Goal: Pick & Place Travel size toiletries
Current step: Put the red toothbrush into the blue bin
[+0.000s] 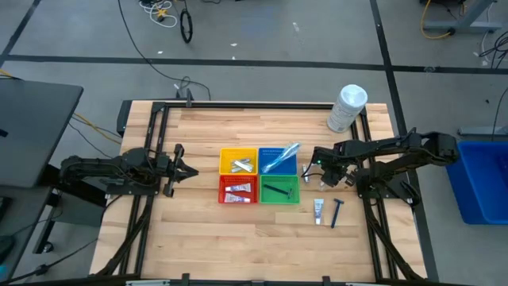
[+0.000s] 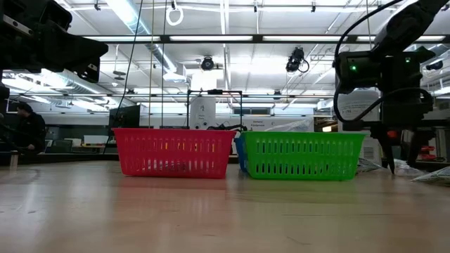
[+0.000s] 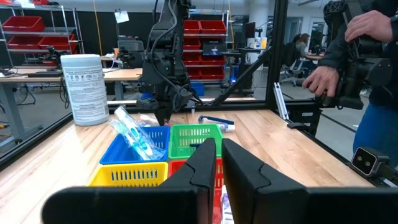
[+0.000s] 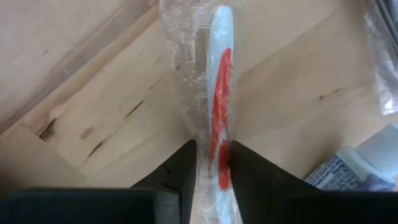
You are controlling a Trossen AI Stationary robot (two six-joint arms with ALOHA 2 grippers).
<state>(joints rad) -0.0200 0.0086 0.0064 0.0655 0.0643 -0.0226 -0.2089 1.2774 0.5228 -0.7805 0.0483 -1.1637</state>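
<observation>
My right gripper [image 1: 311,171] points down at the table just right of the blue basket [image 1: 277,159], closing on a white-and-red toothbrush [image 4: 217,68] in a clear wrapper. A small tube [image 1: 318,210] and a dark razor [image 1: 336,212] lie on the wood nearer the front edge. The yellow basket [image 1: 238,161], red basket [image 1: 237,190] and green basket [image 1: 279,191] hold other toiletries, and wrapped toothbrushes stick out of the blue one. My left gripper [image 1: 190,171] waits at the table's left, level, shut on nothing. My right gripper is about to pinch the toothbrush's handle [image 4: 215,149] between its two fingers, through the clear wrapper. The fingers come from above, pointing down, and lie across the toothbrush. The rest of the toothbrush runs out over the wood.
A large white cylindrical container [image 1: 347,107] stands at the far right corner. The black frame rails [image 1: 373,214] run along the table's sides. A person [image 3: 360,56] stands beyond the front edge. Bare wood lies in front of the baskets.
</observation>
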